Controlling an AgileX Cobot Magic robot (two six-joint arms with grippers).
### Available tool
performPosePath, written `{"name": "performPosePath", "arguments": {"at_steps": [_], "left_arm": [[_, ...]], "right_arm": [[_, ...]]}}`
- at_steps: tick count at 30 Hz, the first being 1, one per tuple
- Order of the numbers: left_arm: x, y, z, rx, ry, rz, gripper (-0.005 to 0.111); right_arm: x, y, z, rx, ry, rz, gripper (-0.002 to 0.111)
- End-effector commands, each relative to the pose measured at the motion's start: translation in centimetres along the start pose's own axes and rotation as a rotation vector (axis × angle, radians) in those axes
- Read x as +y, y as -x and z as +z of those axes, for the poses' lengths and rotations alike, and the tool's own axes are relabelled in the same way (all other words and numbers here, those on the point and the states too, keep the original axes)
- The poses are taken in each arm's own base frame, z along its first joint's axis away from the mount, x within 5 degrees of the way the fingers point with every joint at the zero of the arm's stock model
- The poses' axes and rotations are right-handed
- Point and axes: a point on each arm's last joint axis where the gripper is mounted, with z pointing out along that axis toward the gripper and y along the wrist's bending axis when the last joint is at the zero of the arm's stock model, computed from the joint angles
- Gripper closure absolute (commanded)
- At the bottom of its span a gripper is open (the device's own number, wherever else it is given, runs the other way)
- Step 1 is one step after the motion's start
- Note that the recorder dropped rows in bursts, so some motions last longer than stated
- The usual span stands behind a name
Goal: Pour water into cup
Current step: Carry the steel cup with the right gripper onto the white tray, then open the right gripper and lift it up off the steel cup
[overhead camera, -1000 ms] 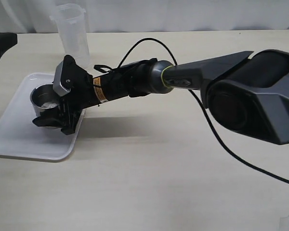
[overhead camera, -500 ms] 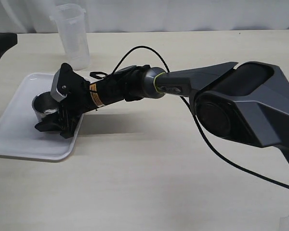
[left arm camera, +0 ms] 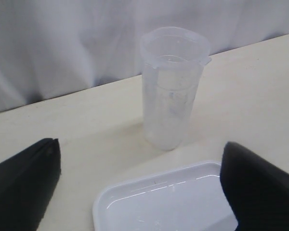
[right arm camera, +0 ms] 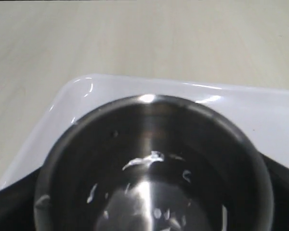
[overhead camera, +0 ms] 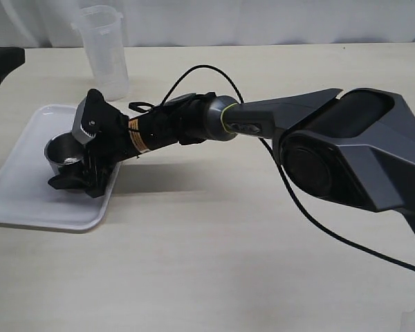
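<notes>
The steel cup (overhead camera: 61, 153) stands on the white tray (overhead camera: 21, 200), and its shiny inside fills the right wrist view (right arm camera: 149, 168). My right gripper (overhead camera: 70, 169) reaches across from the right and is opening around the cup, with a black finger (right arm camera: 9, 211) on each side. The translucent beaker (overhead camera: 105, 48) stands upright on the table behind the tray, also seen in the left wrist view (left arm camera: 172, 86). I cannot make out the water in it. My left gripper (left arm camera: 139, 192) is open and empty, above the tray's near side and facing the beaker; only its tip (overhead camera: 0, 63) shows at the exterior view's left edge.
The right arm's forearm and black cable (overhead camera: 214, 69) stretch over the table's middle towards the tray. The tray's rim (left arm camera: 135, 185) lies just below the left gripper. A white wall or curtain (left arm camera: 62, 43) runs behind the table's far edge.
The right gripper has lowered a little with the cup, bringing it down onto the tray. In the last half second it has barely moved. The beaker and left gripper have not moved.
</notes>
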Motion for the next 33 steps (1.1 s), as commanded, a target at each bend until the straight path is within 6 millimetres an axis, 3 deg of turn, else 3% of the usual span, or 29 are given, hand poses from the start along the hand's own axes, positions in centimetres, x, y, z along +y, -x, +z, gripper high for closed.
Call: {"name": "performPosePath", "arguments": {"at_steps": [1,13,16,19,27,33], "left_arm": [[0.0,0.0,-0.1,-0.005,0.005,-0.004,0.023],[-0.1,0.0,-0.1,-0.005,0.003,-0.003,0.023],[-0.1,0.0,-0.1,-0.005,0.003,-0.003,0.023],[-0.1,0.0,-0.1,-0.005,0.003,-0.003,0.023],[-0.1,0.0,-0.1,-0.006,-0.001,-0.001,0.023],[-0.2,0.2,-0.1,-0.018,-0.014,-0.003,0.023]], "right_arm": [[-0.1,0.4,-0.1,-0.017,0.003,0.02,0.028],[-0.5,4.7,-1.7,-0.066,-0.032,-0.027,0.028],[-0.5,5.8,-2.2,-0.068,-0.035,-0.032,0.033],[-0.5,6.9,-2.8,-0.045,-0.041,-0.048,0.047],[-0.2,10.9,-5.2,-0.013,-0.061,-0.019,0.102],[0.6,13.3,-6.9,-0.036,-0.076,-0.01,0.104]]}}
